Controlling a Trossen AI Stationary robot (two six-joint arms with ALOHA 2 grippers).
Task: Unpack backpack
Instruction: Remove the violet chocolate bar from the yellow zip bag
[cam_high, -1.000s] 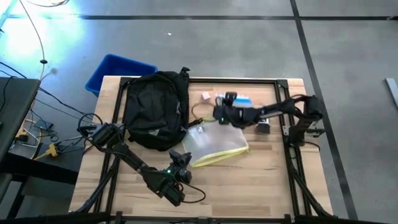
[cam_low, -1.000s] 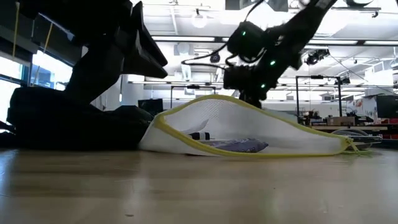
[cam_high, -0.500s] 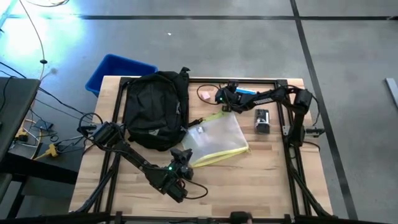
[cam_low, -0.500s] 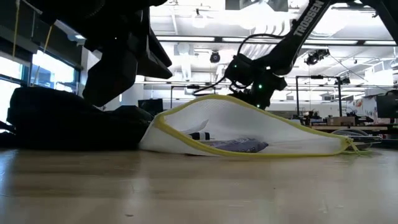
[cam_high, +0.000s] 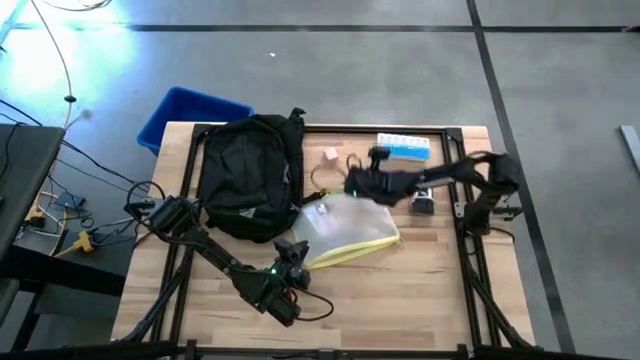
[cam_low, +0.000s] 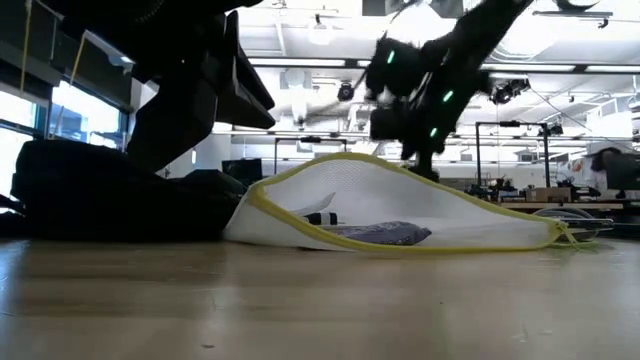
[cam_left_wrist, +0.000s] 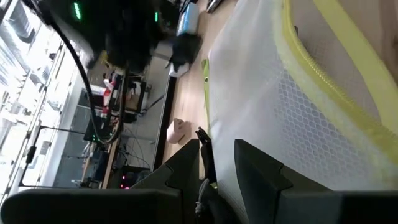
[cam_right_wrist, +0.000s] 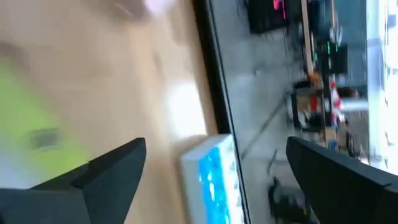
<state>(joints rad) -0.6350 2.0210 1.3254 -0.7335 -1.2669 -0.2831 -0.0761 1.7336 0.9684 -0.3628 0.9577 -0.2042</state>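
Note:
The black backpack (cam_high: 250, 175) lies on the table's left half, and it shows at the left of the low view (cam_low: 90, 190). A clear mesh pouch with a yellow edge (cam_high: 345, 230) lies to its right, its upper side humped up (cam_low: 350, 160). My left gripper (cam_high: 292, 255) is above the pouch's near left corner, part open. My right gripper (cam_high: 351, 184) hangs open and empty over the pouch's far edge (cam_right_wrist: 216, 144). A blue and white box (cam_high: 403, 147) lies flat near the far edge. My left gripper holds nothing between its two fingers. The fingers come about level from the table's near left. The pouch rests on the table.
A blue bin (cam_high: 190, 110) stands off the table's far left corner. A small pink thing (cam_high: 329, 155) lies beyond the pouch. A small black object (cam_high: 422, 203) lies to the pouch's right. The near part of the table is bare wood.
My right gripper has swung out toward the far edge and come back over the pouch's far edge. The blue and white box, a second ago right at the gripper, now lies apart from it, nearer the far right corner.

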